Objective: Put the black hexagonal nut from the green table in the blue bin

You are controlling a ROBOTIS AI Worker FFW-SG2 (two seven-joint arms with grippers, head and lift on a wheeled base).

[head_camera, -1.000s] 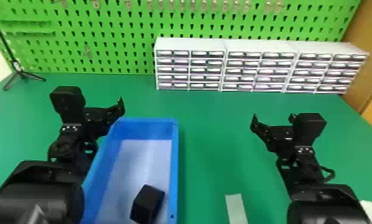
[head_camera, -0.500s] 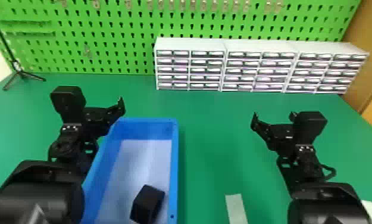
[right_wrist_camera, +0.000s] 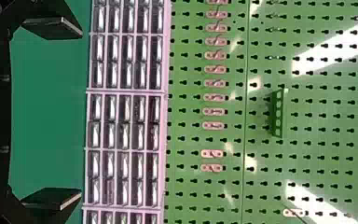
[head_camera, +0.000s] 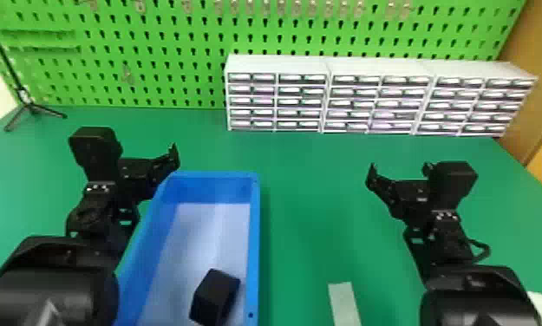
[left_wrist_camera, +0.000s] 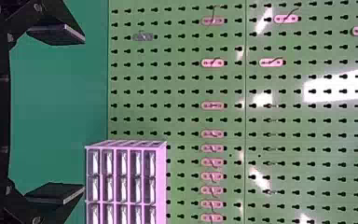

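head view, nut [head_camera: 215, 295] in bin [head_camera: 254, 242], right wrist view, bracket [right_wrist_camera: 278, 113]

Wrist views toward pegboard [left_wrist_camera: 186, 98], seemingly level

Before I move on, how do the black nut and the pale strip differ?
The black hexagonal nut is dark and chunky; the pale strip is light, flat and narrow. The nut lies inside the blue bin, while the strip lies outside it on the green table. Both have straight edges.
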